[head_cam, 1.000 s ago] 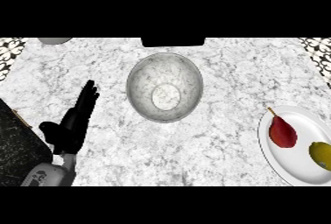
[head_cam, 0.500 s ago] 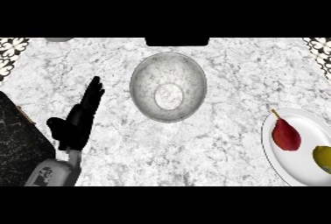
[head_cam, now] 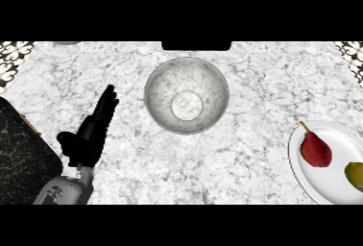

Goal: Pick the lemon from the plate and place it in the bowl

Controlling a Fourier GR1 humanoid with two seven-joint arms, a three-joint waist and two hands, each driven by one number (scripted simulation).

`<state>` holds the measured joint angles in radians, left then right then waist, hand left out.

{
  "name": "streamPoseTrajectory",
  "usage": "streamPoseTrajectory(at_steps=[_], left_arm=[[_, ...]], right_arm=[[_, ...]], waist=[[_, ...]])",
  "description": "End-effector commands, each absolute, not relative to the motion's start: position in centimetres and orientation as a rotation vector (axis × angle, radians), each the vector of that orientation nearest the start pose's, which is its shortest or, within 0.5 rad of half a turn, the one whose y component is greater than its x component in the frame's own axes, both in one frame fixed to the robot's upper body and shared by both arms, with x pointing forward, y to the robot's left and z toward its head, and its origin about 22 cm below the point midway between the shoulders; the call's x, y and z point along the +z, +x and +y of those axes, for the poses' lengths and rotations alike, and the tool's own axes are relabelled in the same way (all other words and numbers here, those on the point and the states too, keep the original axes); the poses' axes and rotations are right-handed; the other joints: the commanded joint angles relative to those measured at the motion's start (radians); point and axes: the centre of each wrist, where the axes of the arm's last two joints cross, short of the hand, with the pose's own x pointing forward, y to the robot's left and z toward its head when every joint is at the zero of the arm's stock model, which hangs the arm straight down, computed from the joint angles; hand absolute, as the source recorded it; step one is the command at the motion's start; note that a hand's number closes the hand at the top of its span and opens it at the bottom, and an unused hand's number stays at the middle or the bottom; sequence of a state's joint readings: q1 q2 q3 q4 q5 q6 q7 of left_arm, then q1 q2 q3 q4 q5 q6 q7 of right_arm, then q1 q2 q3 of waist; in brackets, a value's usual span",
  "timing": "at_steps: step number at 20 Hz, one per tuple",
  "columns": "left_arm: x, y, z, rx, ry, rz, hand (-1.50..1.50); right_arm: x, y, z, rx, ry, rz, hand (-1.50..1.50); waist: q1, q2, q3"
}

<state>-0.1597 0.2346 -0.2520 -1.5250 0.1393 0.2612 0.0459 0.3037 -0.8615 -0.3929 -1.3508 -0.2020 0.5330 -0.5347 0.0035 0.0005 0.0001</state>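
A yellow-green lemon (head_cam: 355,173) lies on the white plate (head_cam: 316,178) at the right edge, partly cut off by the picture's border. Beside it on the same plate rests a red pear-shaped fruit (head_cam: 315,149) with a stem. A glassy, marbled bowl (head_cam: 187,94) stands in the upper middle of the counter with nothing inside it. My left hand (head_cam: 92,132) is at the lower left, open, its fingers straight and pointing up toward the bowl's left side, apart from it. My right hand does not show.
A dark speckled slab (head_cam: 21,158) fills the lower left corner next to my left forearm. Patterned tiles (head_cam: 13,60) sit at the top corners. A black object (head_cam: 196,45) lies at the top edge behind the bowl.
The view has shifted, so the bowl, plate and left hand appear slightly further right; the lemon is cut more by the right edge. The left hand keeps its open pose.
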Motion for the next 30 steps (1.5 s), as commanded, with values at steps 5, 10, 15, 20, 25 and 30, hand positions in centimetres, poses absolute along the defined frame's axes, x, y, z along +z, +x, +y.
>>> streamPoseTrajectory(at_steps=[5,10,15,20,25,30], left_arm=[[3.4,28.4,21.8,-0.102,0.069,-1.598,0.0],[2.2,26.9,21.8,-0.118,0.087,-1.589,0.0],[3.3,26.6,20.8,-0.107,0.051,-1.583,0.0],[3.7,27.8,21.2,-0.094,0.07,-1.604,0.0],[3.4,27.4,22.4,-0.109,0.055,-1.614,0.0],[3.0,27.7,21.0,-0.109,0.071,-1.593,0.0]], right_arm=[[6.9,12.3,-53.3,0.639,-0.208,-1.519,-1.5],[7.2,13.8,-54.4,0.632,-0.18,-1.537,-1.5],[4.5,13.8,-53.0,0.556,-0.093,-1.584,-1.5],[5.4,14.0,-53.6,0.535,-0.033,-1.608,-1.5],[2.3,14.6,-52.5,0.492,-0.032,-1.563,-1.5],[2.7,14.5,-53.5,0.456,0.01,-1.557,-1.5]], waist=[[-0.011,-0.001,0.0],[-0.006,-0.001,0.0],[-0.006,-0.002,0.001],[-0.012,-0.002,0.0],[-0.001,0.0,0.001],[-0.004,0.0,0.001]])
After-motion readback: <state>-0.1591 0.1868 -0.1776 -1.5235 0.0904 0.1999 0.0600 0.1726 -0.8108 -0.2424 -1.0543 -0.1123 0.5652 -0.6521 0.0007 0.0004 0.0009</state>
